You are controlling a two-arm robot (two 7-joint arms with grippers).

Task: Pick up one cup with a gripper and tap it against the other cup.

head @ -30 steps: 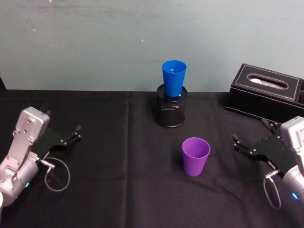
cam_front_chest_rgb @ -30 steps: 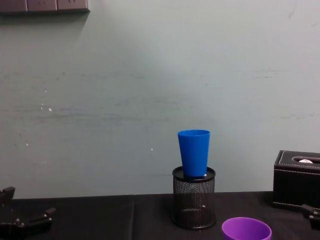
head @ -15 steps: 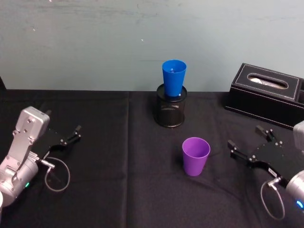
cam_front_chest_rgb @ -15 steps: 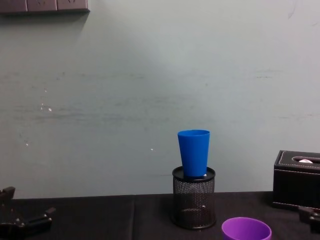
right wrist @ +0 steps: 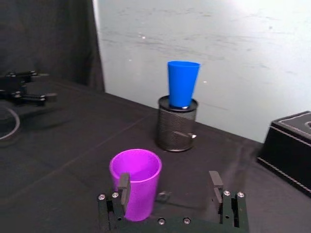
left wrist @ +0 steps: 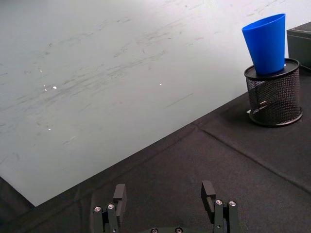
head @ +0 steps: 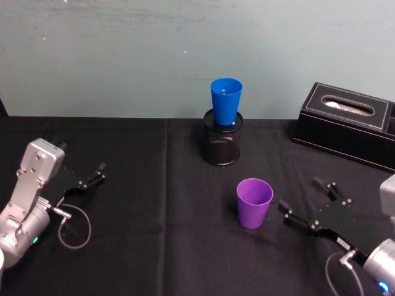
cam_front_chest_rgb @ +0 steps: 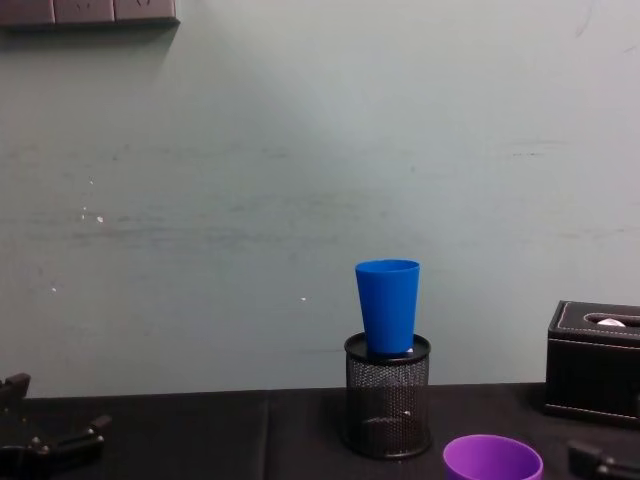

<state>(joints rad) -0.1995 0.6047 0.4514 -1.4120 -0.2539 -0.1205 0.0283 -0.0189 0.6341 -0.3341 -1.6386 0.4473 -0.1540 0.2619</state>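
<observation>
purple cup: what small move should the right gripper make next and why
Probably ease the right gripper forward until its open jaws straddle the purple cup. The cup stands upright just ahead of the jaws, not yet between them. The left gripper sits parked, open, far to the left.

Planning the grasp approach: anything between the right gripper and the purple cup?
Nothing visible. The right gripper, open, sits just right of the purple cup with only bare black cloth between them. The blue cup on the mesh pen holder stands farther back, off that line. The left gripper is parked far left.
</observation>
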